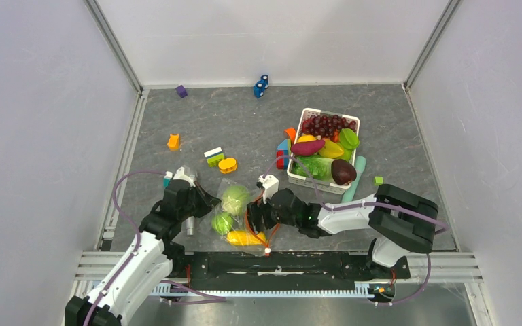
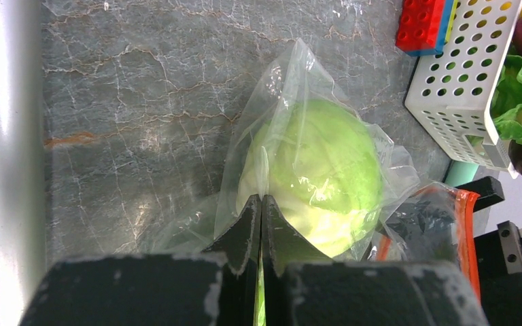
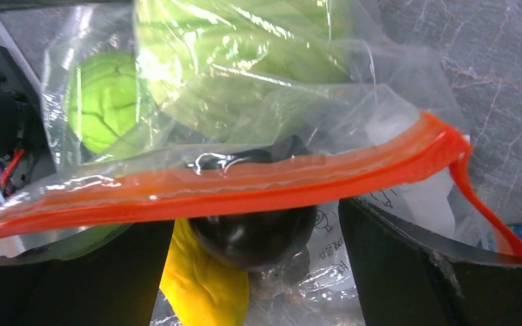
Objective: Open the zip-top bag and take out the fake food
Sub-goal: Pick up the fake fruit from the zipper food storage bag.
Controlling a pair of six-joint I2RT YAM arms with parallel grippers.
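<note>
The zip-top bag lies crumpled on the grey floor between my two grippers. Through its clear plastic show a pale cabbage, a round green fruit, a yellow corn cob and a dark eggplant. My left gripper is shut on a thin fold of the bag's plastic beside the cabbage. At the bag's mouth my right gripper stands open, its fingers wide on either side of the eggplant without touching it. The red-orange zipper strip stretches across in front of both fingers.
A white slatted basket at the right holds grapes, a magenta sweet potato, another eggplant and lettuce. A teal cylinder lies beside it. Loose blocks are scattered over the far floor. Walls close in on three sides.
</note>
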